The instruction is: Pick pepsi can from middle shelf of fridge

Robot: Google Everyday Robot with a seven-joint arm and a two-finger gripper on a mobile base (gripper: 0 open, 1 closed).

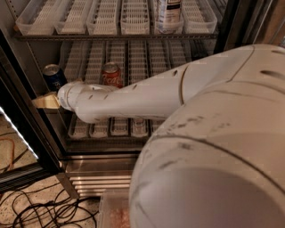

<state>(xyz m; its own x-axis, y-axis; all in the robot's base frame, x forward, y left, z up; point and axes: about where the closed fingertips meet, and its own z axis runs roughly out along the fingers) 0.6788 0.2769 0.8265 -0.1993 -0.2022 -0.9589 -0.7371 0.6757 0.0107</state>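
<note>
The pepsi can (54,76), blue with a silver top, stands upright at the front left of the middle shelf (133,58), on its white slotted lanes. A red cola can (111,74) stands two lanes to its right. My white arm reaches across the fridge (95,176) opening from the right. My gripper (44,101), tan at its tip, is at the left edge of the opening, just below and slightly left of the pepsi can, apart from it. The arm hides the shelf's front right part.
The upper shelf (116,36) holds white lanes and a white bottle (168,13). A dark door frame (22,120) runs down the left. Black cables (40,209) lie on the floor. A pale pink tray (116,213) sits at the bottom. My arm's bulky body fills the right.
</note>
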